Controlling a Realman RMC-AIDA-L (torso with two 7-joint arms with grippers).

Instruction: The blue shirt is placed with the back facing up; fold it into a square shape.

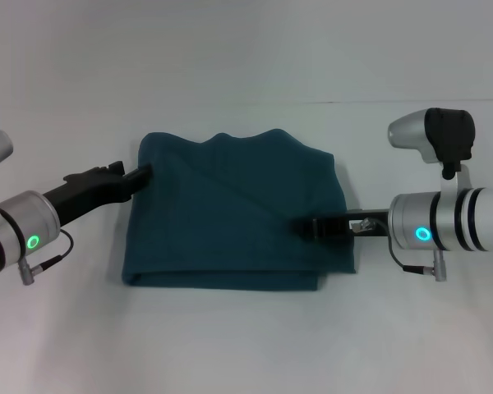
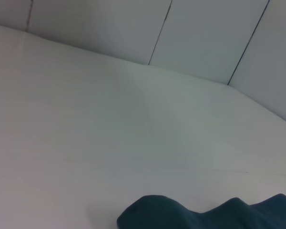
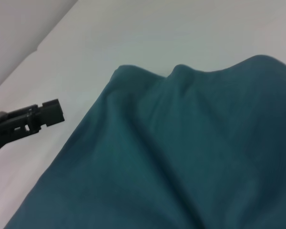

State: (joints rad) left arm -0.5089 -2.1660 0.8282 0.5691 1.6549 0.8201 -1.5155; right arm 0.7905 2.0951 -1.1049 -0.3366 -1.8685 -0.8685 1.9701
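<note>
1. White and plain, the worktop (image 1: 230,345) carries everything in view, and a pale wall rises behind it; the left wrist view shows that wall split into panels by thin dark seams.
2. At the left gripper (image 1: 140,175), whether the jaws are apart or together cannot be told; its black tip touches the upper left edge of the blue shirt (image 1: 230,222), with the left arm reaching in low from the left side.
3. At the right gripper (image 1: 306,228), the jaws' state cannot be told either; the black tip lies over the shirt's right part, above the fabric's right edge, with the silver right arm stretching in from the right.
4. Lying in the middle of the worktop, the shirt is folded into a rough rectangle, with a diagonal crease running from upper left to lower right and a wavy, bunched far edge.
5. Bare white surface surrounds the shirt on every side.
</note>
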